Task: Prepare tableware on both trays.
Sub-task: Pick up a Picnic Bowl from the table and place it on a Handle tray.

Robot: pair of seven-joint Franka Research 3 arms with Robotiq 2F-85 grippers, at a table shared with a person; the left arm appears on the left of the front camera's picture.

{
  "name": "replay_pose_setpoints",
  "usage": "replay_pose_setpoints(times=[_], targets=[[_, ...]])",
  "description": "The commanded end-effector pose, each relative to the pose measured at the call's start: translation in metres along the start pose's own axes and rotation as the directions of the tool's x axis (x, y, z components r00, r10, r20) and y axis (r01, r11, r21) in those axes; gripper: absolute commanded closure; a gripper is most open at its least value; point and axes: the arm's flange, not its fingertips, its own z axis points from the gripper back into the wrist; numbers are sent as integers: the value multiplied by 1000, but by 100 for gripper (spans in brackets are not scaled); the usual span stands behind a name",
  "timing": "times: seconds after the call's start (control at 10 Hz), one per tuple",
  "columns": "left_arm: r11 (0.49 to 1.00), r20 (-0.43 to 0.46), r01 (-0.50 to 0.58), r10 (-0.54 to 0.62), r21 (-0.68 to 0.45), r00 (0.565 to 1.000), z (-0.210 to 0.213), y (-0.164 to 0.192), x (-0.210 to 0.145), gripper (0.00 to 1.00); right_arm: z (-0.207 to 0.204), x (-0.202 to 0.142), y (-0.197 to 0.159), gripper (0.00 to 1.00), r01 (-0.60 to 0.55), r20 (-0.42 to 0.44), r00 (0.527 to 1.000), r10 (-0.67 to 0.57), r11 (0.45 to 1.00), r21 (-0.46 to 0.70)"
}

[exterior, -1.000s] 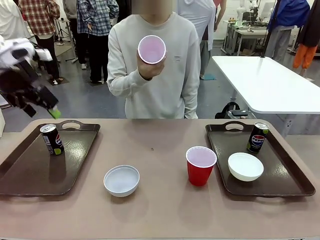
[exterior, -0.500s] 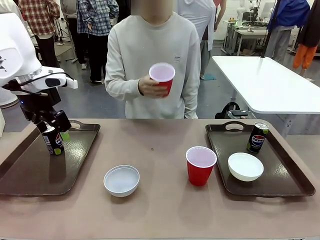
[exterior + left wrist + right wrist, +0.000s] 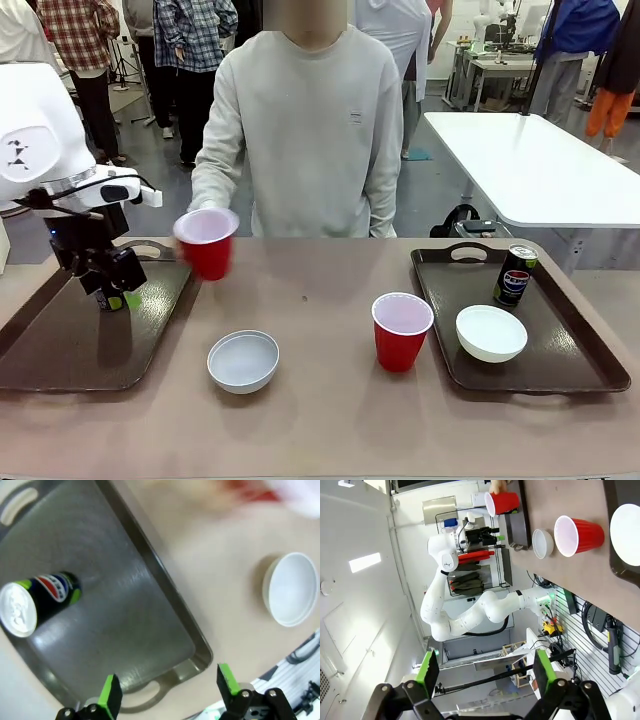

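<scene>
Hovering over a glossy brown tray, left pincer wide open, empty, near slim black can, right pincer likewise.

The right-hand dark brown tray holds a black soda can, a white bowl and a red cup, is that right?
One detail is wrong. In the front view the red plastic party cup stands on the table beside the dark brown rectangular plastic tray on the robot's right; the slim black soda can and small round white bowl are on it.
</scene>
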Motion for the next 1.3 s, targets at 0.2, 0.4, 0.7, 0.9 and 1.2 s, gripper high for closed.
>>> replay_pose_setpoints(times=[0.2,0.4,0.7,0.9,1.2], targets=[[991,-53,126,-128,-49,990,23,-24,-128,0,5,-1,-2,0,-13,-19,1000,13,1000,-8],[993,-57,108,-111,-42,992,25,-23,-129,0,5,-1,-2,0,-13,-19,1000,13,1000,-8],[996,-22,73,-74,-47,997,24,-22,-127,0,5,-1,-2,0,-13,-19,1000,13,1000,-8],[993,-53,105,-108,-54,993,56,-21,-107,0,5,-1,-2,0,-13,-19,1000,13,1000,-8],[994,-48,97,-100,-55,994,55,-20,-106,0,5,-1,-2,0,-13,-19,1000,13,1000,-8]])
